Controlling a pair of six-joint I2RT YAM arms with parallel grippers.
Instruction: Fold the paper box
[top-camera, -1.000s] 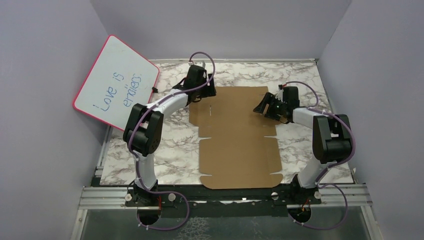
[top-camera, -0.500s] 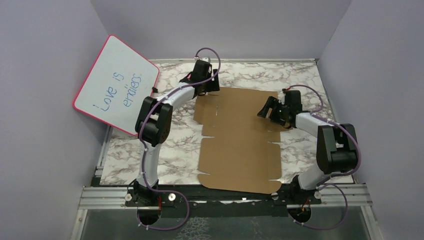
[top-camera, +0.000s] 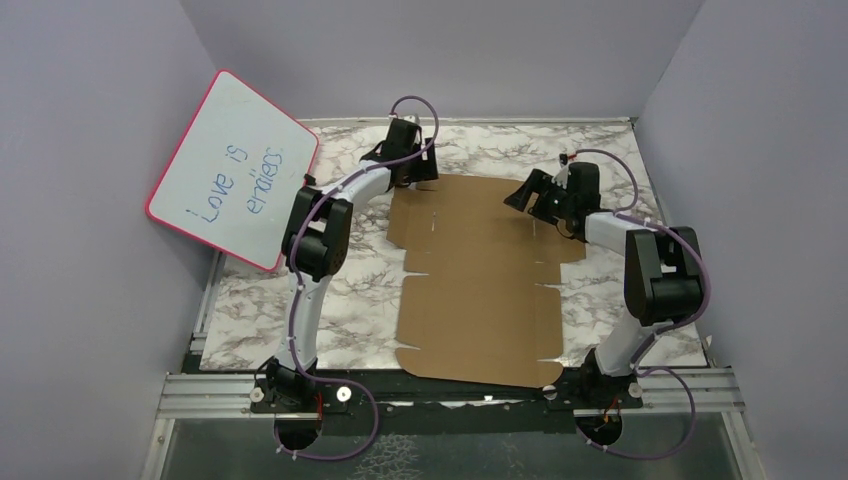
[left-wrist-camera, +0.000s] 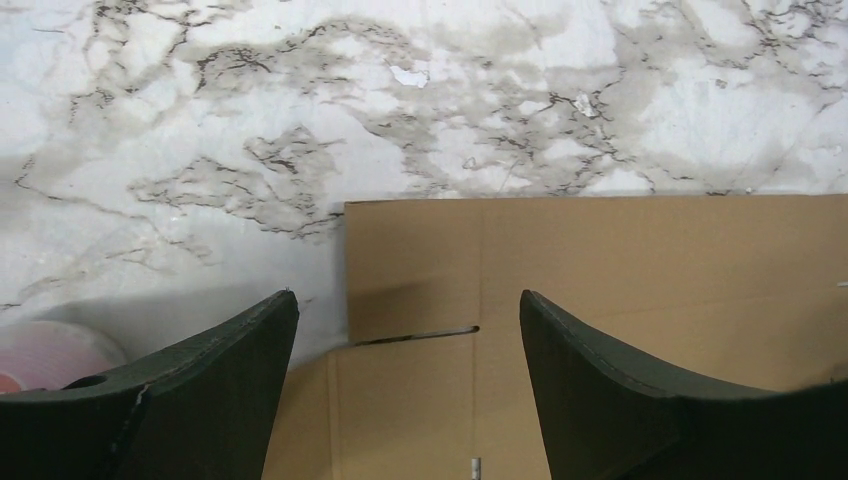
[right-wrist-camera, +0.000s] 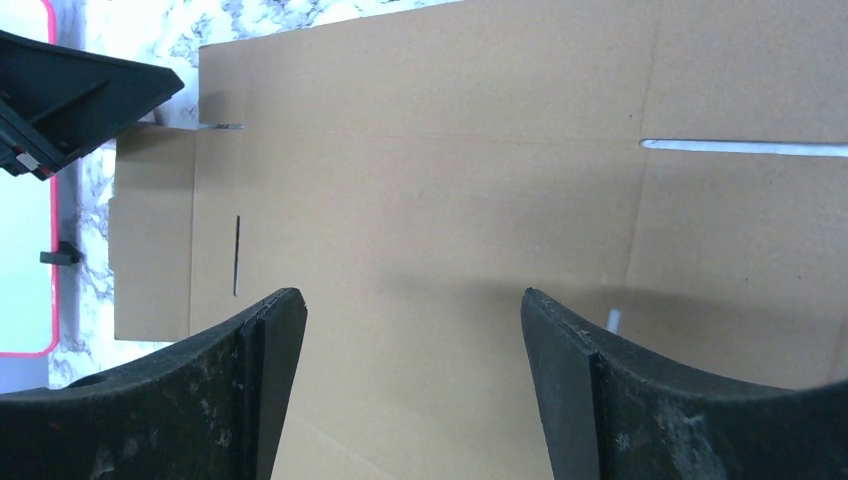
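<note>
leaning against the left wall, a pink-framed whiteboard (top-camera: 232, 170) with blue handwriting stands tilted at the far-left of the marble-patterned bench (top-camera: 345, 290). just right of it the left arm reaches to the back of the bench, and its end effector (top-camera: 420, 178) hangs over the far-left corner of the paper box (top-camera: 480, 290). in the left wrist view the end effector (left-wrist-camera: 405, 300) has its jaws spread wide with nothing between them. the corner of the brown sheet (left-wrist-camera: 600, 270) and a short slit (left-wrist-camera: 415, 335) lie below the gap. whether the fingertips touch the cardboard cannot be told.

the paper box lies unfolded and flat in the middle of the bench. its long axis runs from the near rail toward the back wall. one short end sits at the near edge between the two arm bases, and the other points at the back wall. notched side flaps stick out to left and right along its length. the sheet is slightly skewed, its near-right corner reaching the rail.

further right, the right end effector (top-camera: 530, 195) is above the far-right part of the sheet, aimed leftward across it. in the right wrist view the end effector (right-wrist-camera: 410, 300) is also wide open and grips nothing. the cardboard (right-wrist-camera: 430, 200) fills the space under the jaws, showing a crease, a thin slit (right-wrist-camera: 237, 255) and a longer cut (right-wrist-camera: 745, 147). a black part of the left end effector (right-wrist-camera: 80, 90) shows in the upper-left of that view.
</note>
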